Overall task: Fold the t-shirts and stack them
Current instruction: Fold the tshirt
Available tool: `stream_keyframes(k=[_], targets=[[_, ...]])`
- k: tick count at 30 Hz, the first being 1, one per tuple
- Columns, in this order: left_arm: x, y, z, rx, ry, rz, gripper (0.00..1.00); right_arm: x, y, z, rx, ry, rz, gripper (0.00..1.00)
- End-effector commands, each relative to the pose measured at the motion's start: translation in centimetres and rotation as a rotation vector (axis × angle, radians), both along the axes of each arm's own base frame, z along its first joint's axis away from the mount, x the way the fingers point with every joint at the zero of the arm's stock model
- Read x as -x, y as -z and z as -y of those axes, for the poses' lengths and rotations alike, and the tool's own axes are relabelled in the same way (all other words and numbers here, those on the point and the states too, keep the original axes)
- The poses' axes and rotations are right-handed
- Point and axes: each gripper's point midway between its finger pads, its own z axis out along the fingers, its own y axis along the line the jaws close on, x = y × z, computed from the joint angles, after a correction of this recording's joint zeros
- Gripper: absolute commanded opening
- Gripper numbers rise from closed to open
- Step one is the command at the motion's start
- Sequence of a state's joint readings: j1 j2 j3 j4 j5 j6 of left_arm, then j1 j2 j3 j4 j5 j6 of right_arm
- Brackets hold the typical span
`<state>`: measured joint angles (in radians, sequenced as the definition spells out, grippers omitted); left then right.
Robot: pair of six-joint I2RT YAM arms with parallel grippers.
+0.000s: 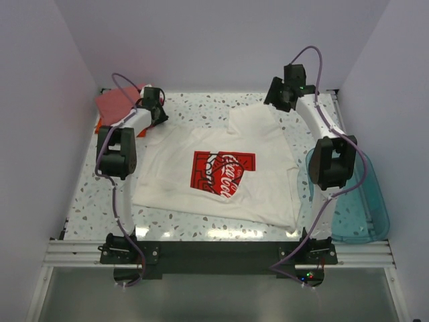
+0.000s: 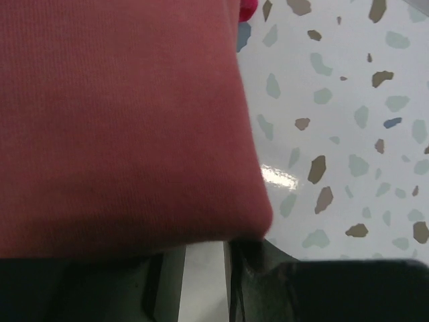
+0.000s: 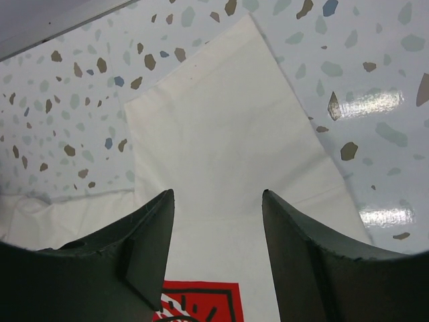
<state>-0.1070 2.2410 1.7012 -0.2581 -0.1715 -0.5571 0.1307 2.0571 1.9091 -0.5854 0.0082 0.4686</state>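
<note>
The white t-shirt [image 1: 228,174] lies spread in the middle of the table, with a flap folded over part of its red chest print [image 1: 221,173]. My right gripper [image 1: 281,94] is open and empty, hovering over the shirt's far right sleeve [image 3: 221,134]; the print's edge [image 3: 201,302] shows between its fingers. A folded salmon-pink shirt [image 1: 117,102] lies at the far left on an orange one [image 1: 100,125]. My left gripper [image 1: 153,100] is at its right edge. The pink cloth [image 2: 120,121] covers the tips of the left fingers [image 2: 322,288]. No teal shirt shows.
A translucent teal plastic bin [image 1: 358,201] stands at the right edge of the table, beside the right arm. White walls close in the table at the back and sides. A metal rail [image 1: 214,251] runs along the near edge.
</note>
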Motion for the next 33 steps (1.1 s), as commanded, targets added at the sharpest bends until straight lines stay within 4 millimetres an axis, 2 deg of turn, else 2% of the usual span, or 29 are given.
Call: stream_keyframes(k=[1, 3, 4, 6, 11, 13, 16, 17, 19, 21, 22, 25, 27, 28, 30, 33], targets=[[-1.6, -1.7, -4.4, -0.021, -0.117, 0.034, 0.31, -1.1, -1.4, -0.1, 0.013, -0.024, 0.059, 0.58], [-1.5, -1.0, -6.4, 0.009, -0.162, 0.026, 0.29, -0.8, -0.3, 0.0, 0.022, -0.025, 0.040, 0.58], [-1.5, -0.8, -6.5, 0.013, -0.165, 0.023, 0.29, -0.8, 0.2, 0.0, 0.025, -0.025, 0.033, 0.58], [-1.5, -0.4, -8.8, 0.015, -0.199, 0.016, 0.28, -0.6, 1.4, 0.0, 0.027, -0.024, 0.008, 0.58], [-1.4, -0.1, -10.8, 0.015, -0.219, 0.008, 0.28, -0.6, 3.4, 0.3, 0.044, -0.022, -0.029, 0.58], [-1.8, -0.4, -10.4, 0.032, -0.185, 0.029, 0.29, -0.6, 3.8, 0.4, 0.050, -0.023, -0.036, 0.58], [-2.8, -1.1, -8.6, 0.082, -0.096, 0.078, 0.39, -0.8, 4.2, 0.4, 0.058, -0.028, -0.041, 0.59], [-3.1, -1.8, -7.5, 0.102, -0.046, 0.111, 0.41, -1.0, 4.0, 0.5, 0.063, -0.027, -0.035, 0.59], [-3.4, -2.6, -6.5, 0.106, -0.004, 0.143, 0.46, -1.3, 4.1, 0.9, 0.086, -0.022, -0.034, 0.59], [-3.7, -3.4, -5.2, 0.097, 0.050, 0.168, 0.47, -1.7, 4.0, 1.3, 0.093, -0.016, -0.032, 0.59], [-3.7, -3.5, -4.8, 0.089, 0.069, 0.171, 0.47, -1.8, 4.6, 1.7, 0.092, -0.012, -0.045, 0.59], [-3.4, -3.3, -3.9, 0.060, 0.081, 0.146, 0.47, -2.2, 4.9, 2.4, 0.088, -0.001, -0.050, 0.59], [-2.9, -2.9, -4.5, 0.024, 0.063, 0.125, 0.47, -2.4, 4.9, 2.8, 0.084, 0.001, -0.046, 0.59], [-2.8, -2.7, -3.3, 0.000, 0.076, 0.116, 0.47, -2.5, 5.1, 2.9, 0.083, 0.002, -0.050, 0.59], [-2.3, -2.3, -2.7, -0.021, 0.086, 0.093, 0.47, -2.7, 5.2, 3.1, 0.078, 0.003, -0.050, 0.59], [-1.9, -2.0, -2.6, -0.079, 0.078, 0.064, 0.47, -3.1, 6.0, 3.7, 0.083, 0.007, -0.064, 0.59]])
